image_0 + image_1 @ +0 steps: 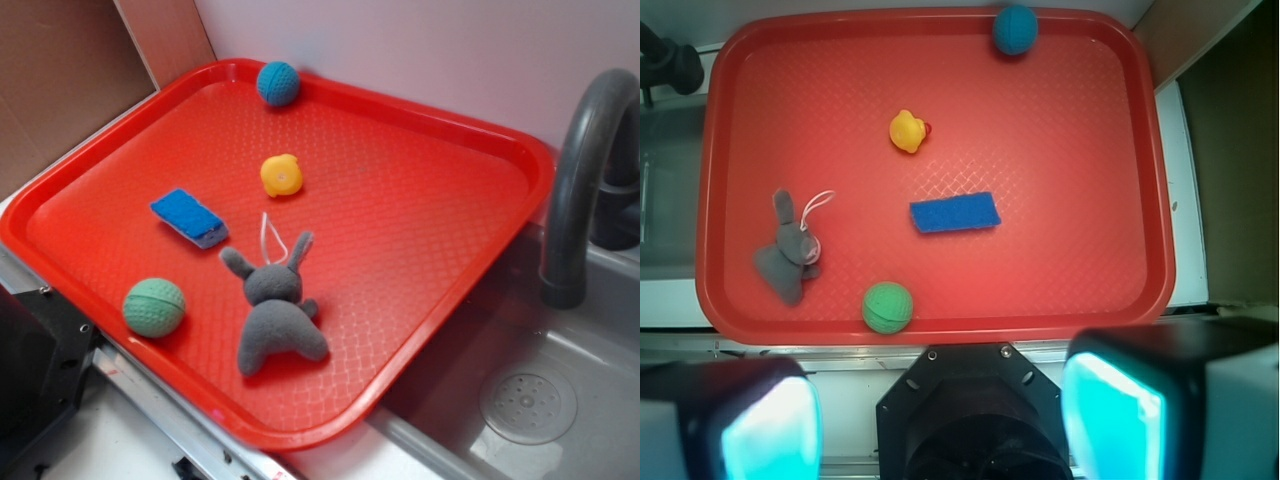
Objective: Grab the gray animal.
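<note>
Gray animal (790,255): small dark-gray plush rabbit, two long ears, round head, splayed body, thin white string loop at the head. Lies flat on the red tray (1120,290), near the tray's sink-side edge; in the wrist view it sits up and to the left of the hand, well apart from it, with bare tray between.

Hand (940,415): seen only in the wrist view, at the bottom, outside the tray's near rim. Its two fingers (768,425) stand far apart, one at either side of the view; spread wide, holding nothing, touching nothing.

Red tray: textured floor, raised rim, resting on the desk (75,440).

Green ball (887,307): on the tray, near the gray animal, close to the tray's near rim.

Blue pad (955,213): flat rectangle, toward the tray's middle, apart from the gray animal.

Yellow toy (907,131): small, beyond the blue pad from the hand.

Teal ball (1015,29): against the tray's far rim.

Sink (560,400): gray basin with drain, just beside the tray.

Faucet (585,170): dark, curved, standing at the sink.
</note>
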Motion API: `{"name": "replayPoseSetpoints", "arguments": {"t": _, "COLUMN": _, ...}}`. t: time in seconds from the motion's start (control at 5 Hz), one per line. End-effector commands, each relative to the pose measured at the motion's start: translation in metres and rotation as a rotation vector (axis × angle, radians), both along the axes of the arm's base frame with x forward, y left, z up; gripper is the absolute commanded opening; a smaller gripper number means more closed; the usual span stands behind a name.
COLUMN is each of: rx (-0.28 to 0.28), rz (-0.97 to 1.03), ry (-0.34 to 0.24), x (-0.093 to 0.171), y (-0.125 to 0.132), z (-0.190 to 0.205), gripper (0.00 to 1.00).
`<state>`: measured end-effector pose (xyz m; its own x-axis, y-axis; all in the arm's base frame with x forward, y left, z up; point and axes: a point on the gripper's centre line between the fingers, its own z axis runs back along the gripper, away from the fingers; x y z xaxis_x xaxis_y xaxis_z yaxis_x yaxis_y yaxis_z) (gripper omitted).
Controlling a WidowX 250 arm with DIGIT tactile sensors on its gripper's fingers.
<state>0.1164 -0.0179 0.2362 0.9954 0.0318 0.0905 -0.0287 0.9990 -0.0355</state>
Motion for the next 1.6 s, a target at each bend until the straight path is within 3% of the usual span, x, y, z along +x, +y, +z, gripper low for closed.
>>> {"name": "replayPoseSetpoints", "arguments": {"t": 0.0, "rx": 0.0, "rz": 0.0, "ry": 0.0, "x": 0.0, "y": 0.0, "z": 0.0, "gripper": 1.0}}
{"name": "replayPoseSetpoints", "arguments": {"t": 0.4, "rx": -0.069, "rz": 0.38, "ry": 0.012, "x": 0.025, "y": -0.035, "z": -0.031, "gripper": 1.0}}
{"name": "replayPoseSetpoints", "arguments": {"t": 0.6, "rx": -0.027, "rz": 0.442, "ry": 0.025, "x": 0.043, "y": -0.056, "z": -0.057, "gripper": 1.0}}
{"name": "replayPoseSetpoints", "arguments": {"t": 1.0, "rx": -0.032, "rz": 0.451, "ry": -0.009, "x": 0.07, "y": -0.103, "z": -0.122, "gripper": 1.0}}
{"name": "replayPoseSetpoints", "arguments": {"t": 1.4, "rx": 0.014, "rz": 0.386, "ry": 0.097, "x": 0.063, "y": -0.129, "z": -0.175, "gripper": 1.0}}
